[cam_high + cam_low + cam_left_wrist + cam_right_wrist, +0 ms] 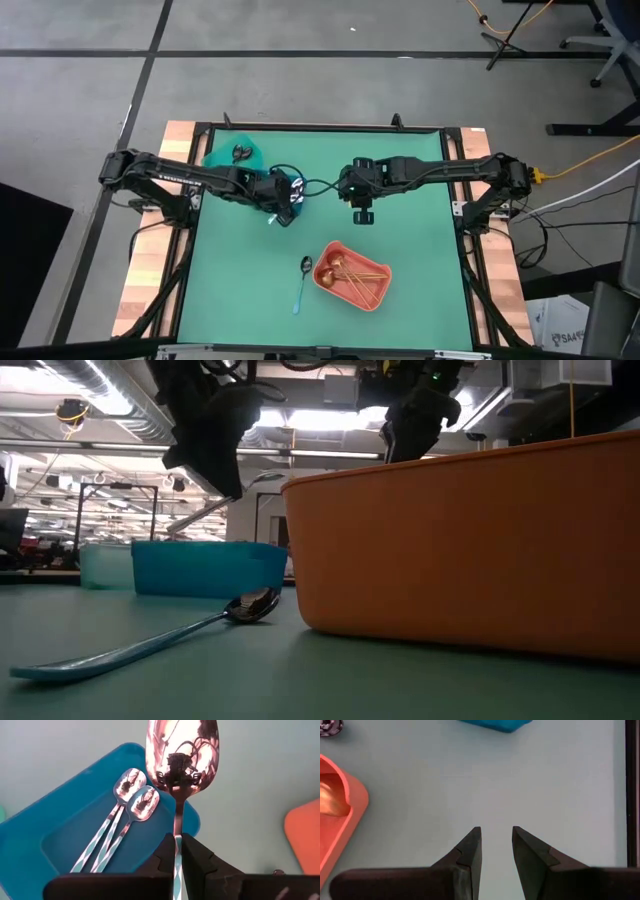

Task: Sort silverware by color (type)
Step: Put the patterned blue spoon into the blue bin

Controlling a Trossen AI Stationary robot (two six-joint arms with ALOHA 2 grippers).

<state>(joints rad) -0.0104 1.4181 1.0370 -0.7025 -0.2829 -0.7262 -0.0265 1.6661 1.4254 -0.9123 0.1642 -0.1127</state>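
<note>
My high view looks straight down on the whole desk [420, 190]. My low view sits at desk-top height, facing level across, close against the coral bin [470, 540], also seen from above. Each wrist view looks down from close range; the left one shares the blue bin [60, 835].

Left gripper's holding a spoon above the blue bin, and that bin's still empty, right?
Not empty. The left wrist view shows three spoons already lying in the blue bin. The rest holds: the left gripper is shut on a spoon above it.
</note>
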